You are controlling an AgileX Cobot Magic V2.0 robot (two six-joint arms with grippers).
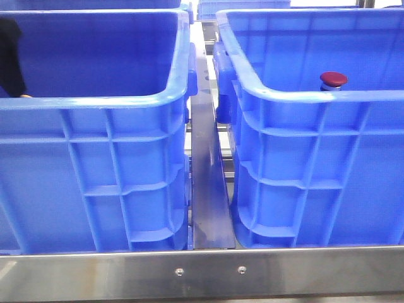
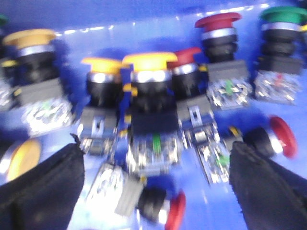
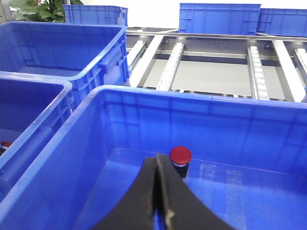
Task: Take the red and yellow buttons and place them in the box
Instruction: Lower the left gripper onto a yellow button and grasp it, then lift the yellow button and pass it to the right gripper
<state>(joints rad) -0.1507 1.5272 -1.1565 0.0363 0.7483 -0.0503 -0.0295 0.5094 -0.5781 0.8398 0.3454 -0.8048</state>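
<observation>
Left wrist view puts us right over the pile: the left gripper [image 2: 153,187] hangs with its two dark fingers [image 2: 41,191] spread wide, and a yellow button [image 2: 149,103] stands dead centre, just ahead of the gap between them. Its long axis runs from the cap down toward the fingers, clear contact block nearest them, so my read is a straight push forward brings the jaws to either side of the body. Tight quarters, though: another yellow one [image 2: 101,88] and a red button [image 2: 189,72] crowd it on either flank, touching or nearly so, and a green-capped button [image 2: 283,17] sits off to one side. The whole view is motion-blurred, so exact contact is hard to call.

Over on the right, the right gripper [image 3: 158,191] has its fingers pressed together, holding nothing I can see. Just beyond its tips a lone red button [image 3: 181,155] stands upright on the floor of the box [image 3: 72,143]. The left arm is plainly the nearer to the pile. The front view hides that pile behind the left crate [image 1: 95,104].
</observation>
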